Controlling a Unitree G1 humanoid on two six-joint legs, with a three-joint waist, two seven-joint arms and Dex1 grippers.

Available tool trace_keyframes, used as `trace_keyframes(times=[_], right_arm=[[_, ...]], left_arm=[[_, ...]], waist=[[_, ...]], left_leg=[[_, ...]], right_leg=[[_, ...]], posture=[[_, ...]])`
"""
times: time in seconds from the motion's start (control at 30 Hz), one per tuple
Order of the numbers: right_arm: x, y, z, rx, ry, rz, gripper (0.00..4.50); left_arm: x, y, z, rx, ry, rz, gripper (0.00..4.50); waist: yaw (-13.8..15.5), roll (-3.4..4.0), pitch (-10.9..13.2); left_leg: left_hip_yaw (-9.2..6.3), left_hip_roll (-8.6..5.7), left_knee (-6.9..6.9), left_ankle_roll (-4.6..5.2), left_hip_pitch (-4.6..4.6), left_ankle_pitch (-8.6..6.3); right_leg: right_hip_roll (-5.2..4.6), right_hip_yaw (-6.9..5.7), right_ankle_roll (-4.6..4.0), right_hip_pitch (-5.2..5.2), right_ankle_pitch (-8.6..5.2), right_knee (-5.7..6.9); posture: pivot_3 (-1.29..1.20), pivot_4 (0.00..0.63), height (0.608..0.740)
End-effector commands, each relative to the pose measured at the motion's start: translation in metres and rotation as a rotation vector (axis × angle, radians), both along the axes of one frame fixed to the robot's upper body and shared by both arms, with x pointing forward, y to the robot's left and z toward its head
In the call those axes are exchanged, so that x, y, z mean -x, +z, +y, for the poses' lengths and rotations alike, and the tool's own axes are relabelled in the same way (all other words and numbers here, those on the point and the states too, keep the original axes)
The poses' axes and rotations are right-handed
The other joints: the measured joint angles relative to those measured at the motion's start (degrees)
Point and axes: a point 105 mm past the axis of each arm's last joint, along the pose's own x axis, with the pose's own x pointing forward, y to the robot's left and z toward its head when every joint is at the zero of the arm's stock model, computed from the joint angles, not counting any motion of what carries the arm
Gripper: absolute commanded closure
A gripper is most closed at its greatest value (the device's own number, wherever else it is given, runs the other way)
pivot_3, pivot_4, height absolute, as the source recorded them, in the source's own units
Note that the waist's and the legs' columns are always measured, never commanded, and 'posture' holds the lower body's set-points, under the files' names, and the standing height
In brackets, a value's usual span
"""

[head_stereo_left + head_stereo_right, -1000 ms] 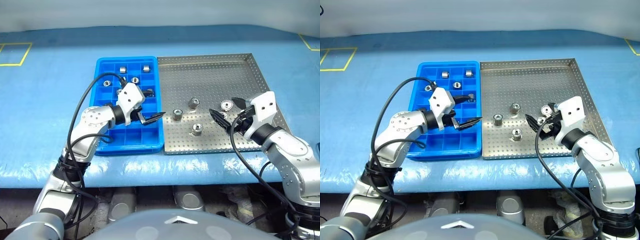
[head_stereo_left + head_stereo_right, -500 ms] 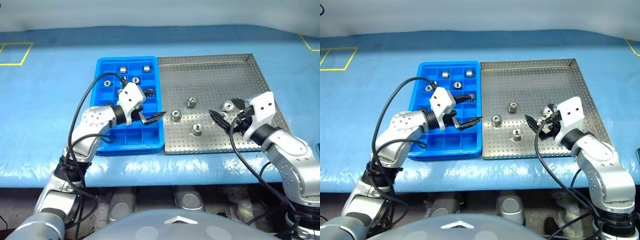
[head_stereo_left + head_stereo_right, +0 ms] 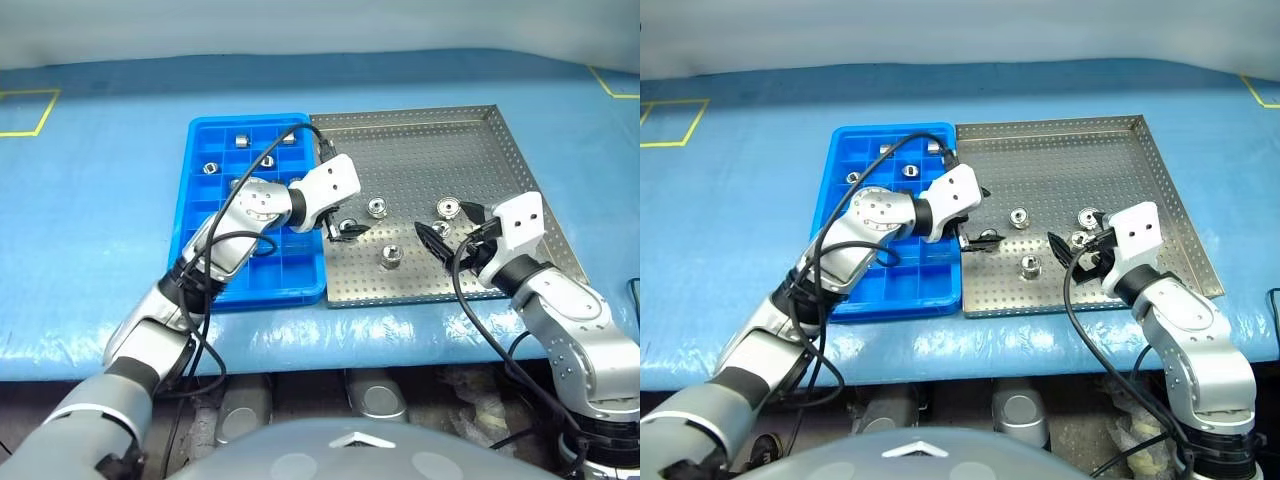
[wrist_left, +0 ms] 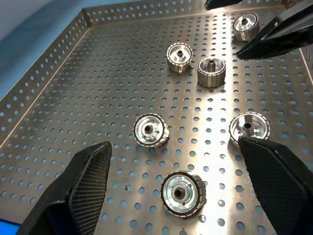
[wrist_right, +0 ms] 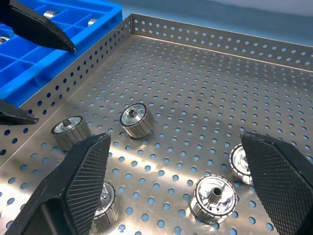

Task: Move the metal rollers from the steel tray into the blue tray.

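A: How is the work surface laid out, and why?

B: A blue table cover (image 3: 90,200) is spread under everything. On it the steel tray (image 3: 470,150) is set with its rim touching that of the blue tray (image 3: 205,290), probably so that each carry is kept short. The perforated floor keeps the loose parts in plain sight.

A: Where are the metal rollers found?

B: Several metal rollers (image 4: 151,130) are scattered over the near half of the steel tray, all upright, none touching another. A few rollers (image 3: 241,141) are already lodged in far compartments of the blue tray, so the task is judged partly done.

A: How is the left gripper held?

B: The left gripper (image 3: 343,228) is reached across the shared rim into the steel tray and angled downward. Its jaws are spread wide and nothing is carried between them. In the left wrist view a roller (image 4: 183,194) is framed between the two fingertips (image 4: 85,188), so a pick of that roller is judged to be lined up.

A: And the right gripper?

B: The right gripper (image 3: 452,226) is held low over the near right part of the steel tray, jaws likewise parted wide and empty, with rollers just beside it. It is judged to be kept apart from the left arm.
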Motion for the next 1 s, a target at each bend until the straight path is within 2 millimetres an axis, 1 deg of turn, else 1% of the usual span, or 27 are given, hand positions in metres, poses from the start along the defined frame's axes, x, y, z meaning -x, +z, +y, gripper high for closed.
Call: trace_keyframes(times=[0.03,0.13,0.27,0.4,0.5,0.67,0.77,0.87,1.0], right_arm=[[0.001,0.014,0.003,0.007,-0.009,-0.077,0.02],[0.001,0.013,0.002,0.005,-0.021,-0.084,0.02],[0.001,0.014,-0.001,0.006,-0.039,-0.098,0.02],[-0.001,0.016,-0.005,0.004,-0.063,-0.115,0.02],[-0.003,0.018,-0.008,0.001,-0.086,-0.126,0.00],[-0.006,0.020,-0.015,-0.001,-0.130,-0.140,0.00],[-0.008,0.019,-0.015,0.000,-0.140,-0.141,0.00],[-0.009,0.018,-0.013,0.003,-0.130,-0.138,0.00],[-0.011,0.015,-0.010,-0.002,-0.117,-0.132,0.00]], left_arm=[[-0.005,-0.004,-0.005,-0.081,-0.016,-0.009,0.00],[-0.005,-0.010,-0.007,-0.116,-0.039,0.010,0.00],[-0.004,-0.023,-0.005,-0.178,-0.053,0.041,0.00],[-0.010,-0.033,-0.003,-0.221,-0.014,0.048,0.00],[-0.012,-0.037,-0.001,-0.229,0.003,0.054,0.61],[-0.015,-0.040,0.006,-0.248,0.027,0.051,2.20],[-0.014,-0.041,0.010,-0.256,0.028,0.049,2.20],[-0.013,-0.039,0.010,-0.231,0.031,0.061,2.20],[-0.011,-0.028,0.012,-0.153,0.029,0.097,2.20]], waist=[[-0.36,0.00,0.00],[-1.15,0.00,0.00],[-1.77,0.00,0.00],[-2.15,0.01,0.00],[-2.41,0.01,0.00],[-3.14,0.01,-0.01],[-3.32,0.03,-0.02],[-3.71,0.04,-0.02],[-4.21,0.03,-0.02]], left_leg=[[0.00,0.00,0.00,0.01,0.00,-0.01],[0.01,0.00,-0.02,0.06,-0.02,-0.05],[0.00,0.00,-0.02,0.08,-0.05,-0.07],[0.00,0.00,0.01,0.08,0.00,-0.07],[0.00,0.00,0.03,0.08,0.05,-0.07],[0.00,0.01,0.01,0.08,0.05,-0.08],[0.00,0.02,0.01,0.09,0.06,-0.08],[0.00,0.02,0.01,0.09,0.08,-0.08],[0.00,0.02,0.00,0.10,0.06,-0.09]], right_leg=[[0.00,0.00,0.00,0.00,0.00,-0.01],[0.00,0.01,-0.01,-0.01,-0.01,-0.05],[-0.01,0.01,0.00,-0.02,-0.03,-0.05],[-0.01,0.01,0.00,0.02,-0.03,-0.04],[-0.01,0.01,0.01,0.08,-0.02,-0.04],[0.00,0.02,0.02,0.08,-0.02,-0.04],[0.00,0.02,0.02,0.07,-0.02,-0.03],[0.00,0.02,0.02,0.07,-0.02,-0.01],[0.00,0.03,0.01,0.07,-0.02,-0.02]], posture=[[-0.26,0.150,0.740],[-0.28,0.150,0.740],[-0.28,0.150,0.740],[-0.28,0.150,0.740],[-0.28,0.150,0.740],[-0.28,0.150,0.740],[-0.27,0.150,0.740],[-0.27,0.150,0.740],[-0.26,0.150,0.740]])
